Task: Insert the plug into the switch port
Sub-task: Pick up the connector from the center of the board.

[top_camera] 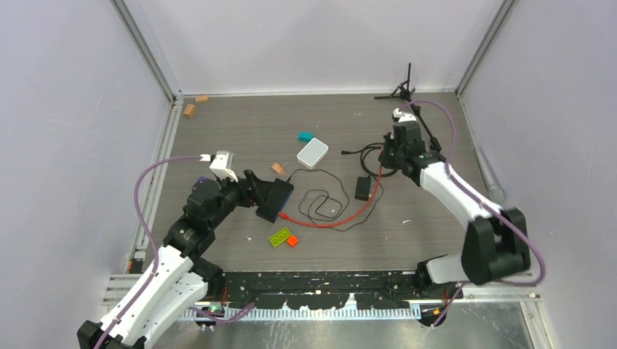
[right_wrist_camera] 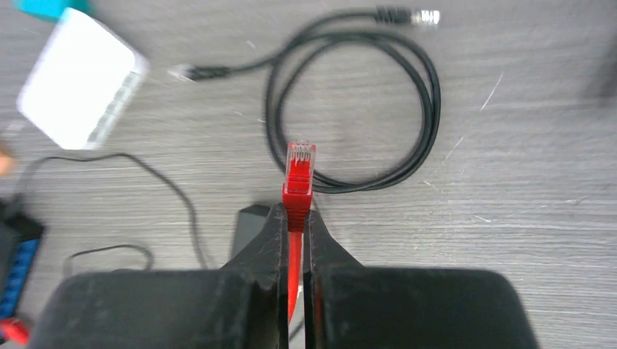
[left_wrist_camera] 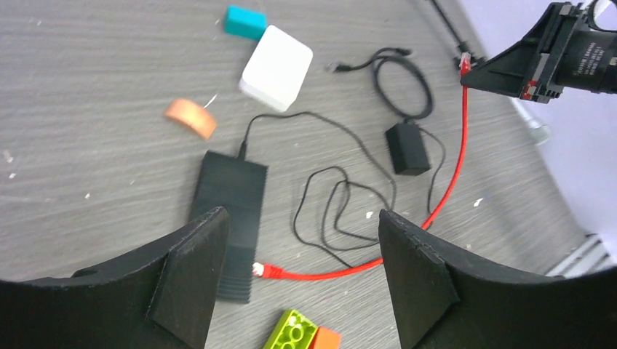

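Observation:
The switch (top_camera: 276, 200) is a flat black box with a blue port face, lying left of centre; it also shows in the left wrist view (left_wrist_camera: 229, 203). My left gripper (left_wrist_camera: 302, 269) is open and empty, above the switch's near end. My right gripper (right_wrist_camera: 295, 214) is shut on the red cable just behind its plug (right_wrist_camera: 299, 163), which sticks out past the fingertips above the table. The red cable (top_camera: 364, 211) runs from it down to a second plug (left_wrist_camera: 258, 270) lying beside the switch. In the top view my right gripper (top_camera: 389, 156) is at the right of centre.
A white box (top_camera: 312, 153) and a teal block (top_camera: 305, 136) lie behind the switch. A black power brick (top_camera: 362, 188) with thin black wire, a coiled black cable (right_wrist_camera: 364, 94), a green and orange brick (top_camera: 282, 237) and small orange blocks (top_camera: 277, 168) lie around.

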Controlling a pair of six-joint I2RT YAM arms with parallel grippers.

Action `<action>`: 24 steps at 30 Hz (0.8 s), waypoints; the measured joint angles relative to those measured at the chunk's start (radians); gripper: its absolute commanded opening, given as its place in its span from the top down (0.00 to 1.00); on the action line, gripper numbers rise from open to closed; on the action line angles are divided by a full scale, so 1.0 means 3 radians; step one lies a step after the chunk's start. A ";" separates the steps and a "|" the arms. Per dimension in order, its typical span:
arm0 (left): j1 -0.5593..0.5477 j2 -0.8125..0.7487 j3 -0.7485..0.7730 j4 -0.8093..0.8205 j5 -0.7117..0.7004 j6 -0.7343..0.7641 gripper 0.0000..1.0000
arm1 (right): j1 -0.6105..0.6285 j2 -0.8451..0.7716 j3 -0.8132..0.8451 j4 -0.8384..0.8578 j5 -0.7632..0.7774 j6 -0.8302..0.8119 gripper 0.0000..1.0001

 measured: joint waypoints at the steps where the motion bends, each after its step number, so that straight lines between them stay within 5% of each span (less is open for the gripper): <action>1: 0.0000 0.0001 0.0039 0.0025 0.0036 -0.0019 0.23 | 0.0041 -0.0195 -0.0024 0.0001 0.0031 -0.0004 1.00; 10: 0.0000 0.0237 0.0340 0.0256 0.0617 -0.0038 0.23 | 0.0675 -0.1559 -0.0248 0.0015 0.0132 -0.0149 0.99; 19: 0.0000 0.0351 0.0380 0.1017 0.1645 0.0057 0.24 | 0.1227 -0.2155 -0.0351 0.0203 -0.1077 -0.0388 1.00; 24: 0.0000 0.0348 0.0380 0.1556 0.2300 -0.0003 0.27 | 0.1751 -0.2111 -0.0134 0.0211 -0.1279 -0.0497 1.00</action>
